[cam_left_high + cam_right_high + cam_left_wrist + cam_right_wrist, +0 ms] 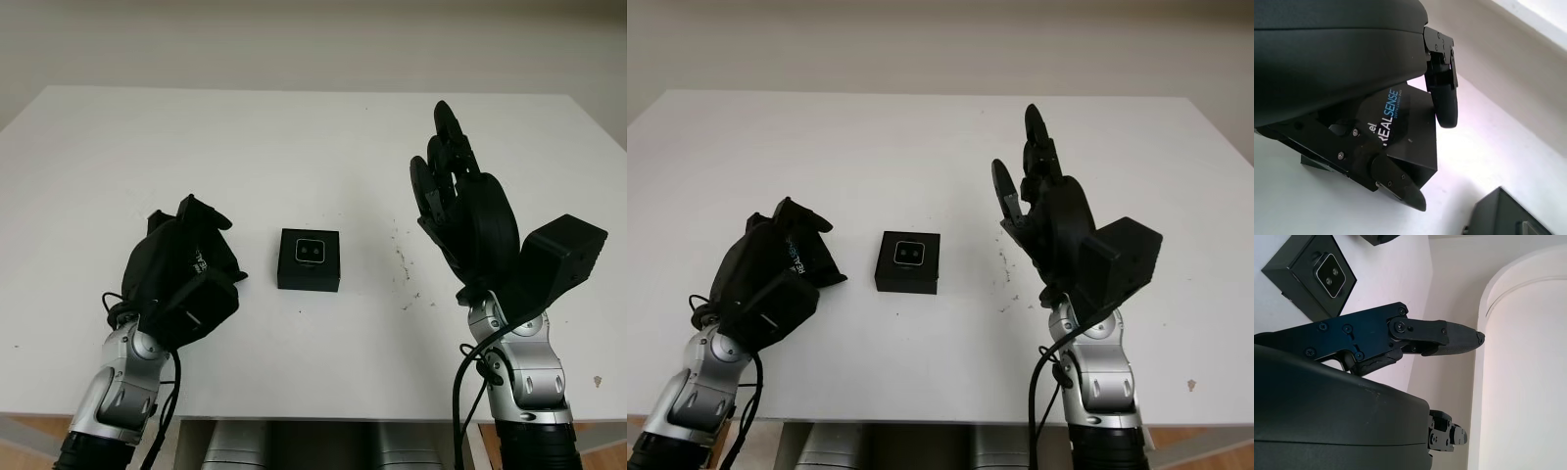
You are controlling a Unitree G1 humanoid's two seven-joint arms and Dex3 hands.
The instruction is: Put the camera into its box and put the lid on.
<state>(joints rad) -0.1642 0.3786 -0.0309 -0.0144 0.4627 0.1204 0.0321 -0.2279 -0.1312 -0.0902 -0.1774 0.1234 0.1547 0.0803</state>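
Left hand (186,269), near the tabletop's (294,137) front-left corner, gripped the black lid (1408,132); right hand (460,201) hovered empty, front-right. The camera (312,251) sat in its box (309,262), centre-front. A tilted lid could jam on the rim.

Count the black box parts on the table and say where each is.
2. The box sits at the table's middle, camera inside, between the hands. The lid, printed REALSENSE, is in the left hand. The right hand is open, raised over the table.
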